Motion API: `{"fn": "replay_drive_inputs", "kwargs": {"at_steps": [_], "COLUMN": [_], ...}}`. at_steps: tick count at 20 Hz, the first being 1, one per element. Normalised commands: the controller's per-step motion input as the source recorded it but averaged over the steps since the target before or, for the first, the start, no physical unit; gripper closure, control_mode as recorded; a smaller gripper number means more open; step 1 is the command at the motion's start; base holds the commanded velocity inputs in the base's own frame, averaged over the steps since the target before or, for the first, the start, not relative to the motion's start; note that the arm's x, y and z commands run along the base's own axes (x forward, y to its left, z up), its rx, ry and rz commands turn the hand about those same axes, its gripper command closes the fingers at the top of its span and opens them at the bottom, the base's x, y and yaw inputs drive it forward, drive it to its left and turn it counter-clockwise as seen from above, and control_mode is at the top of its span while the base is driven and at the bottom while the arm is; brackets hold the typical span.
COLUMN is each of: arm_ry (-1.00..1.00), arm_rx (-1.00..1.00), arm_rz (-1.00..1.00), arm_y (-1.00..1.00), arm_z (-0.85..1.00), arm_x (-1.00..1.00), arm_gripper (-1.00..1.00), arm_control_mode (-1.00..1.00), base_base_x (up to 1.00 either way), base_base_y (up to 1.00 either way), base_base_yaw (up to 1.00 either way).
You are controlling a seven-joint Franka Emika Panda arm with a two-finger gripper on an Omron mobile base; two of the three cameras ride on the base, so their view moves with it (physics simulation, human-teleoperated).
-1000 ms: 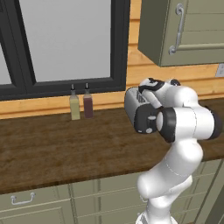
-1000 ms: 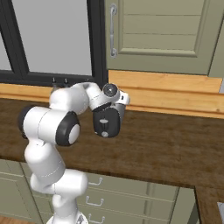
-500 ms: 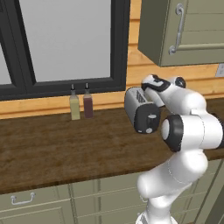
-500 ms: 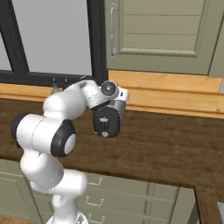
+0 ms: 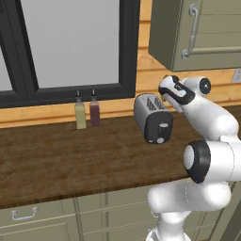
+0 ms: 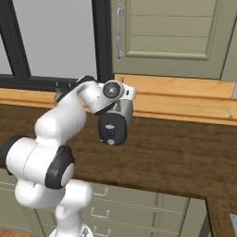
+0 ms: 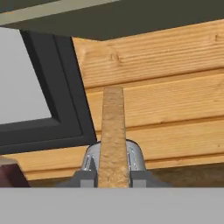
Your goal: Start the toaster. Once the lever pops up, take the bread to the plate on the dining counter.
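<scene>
— What sort of place is this?
— A home kitchen, rendered; a dark wood worktop (image 5: 70, 155) runs over pale green drawer fronts (image 5: 37, 221) with metal handles; a matching wall cabinet (image 6: 171, 37) hangs above.
— Anything else?
— A toaster (image 5: 153, 117) and two slim bottles (image 5: 87, 110) stand by a black-framed window (image 5: 70, 47); behind them, a wood-plank wall (image 7: 166, 87).

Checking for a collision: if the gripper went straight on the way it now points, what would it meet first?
Probably the wooden wall, beyond the bread held edge-on in the gripper, though depth is unclear.
</scene>
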Motion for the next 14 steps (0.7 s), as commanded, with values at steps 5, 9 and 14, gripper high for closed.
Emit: {"fn": "replay_drive_inputs", "kwargs": {"at_steps": [5,9,14], "arm_ry": [0.04,0.12,0.19], "arm_rx": [0.00,0.00,0.00], "arm_rz": [0.00,0.00,0.00], "arm_y": [0.00,0.00,0.00], "arm_z": [0.39,0.42,0.33], "arm_x": [-0.81,-0.94,-1.00], "arm_gripper": [1.00,1.00,1.00], "arm_control_mode": [-1.00,-1.00,-1.00], "base_base_x": [0.00,0.00,0.00], "base_base_y": [0.00,0.00,0.00], "base_base_yaw": [0.00,0.00,0.00]}}
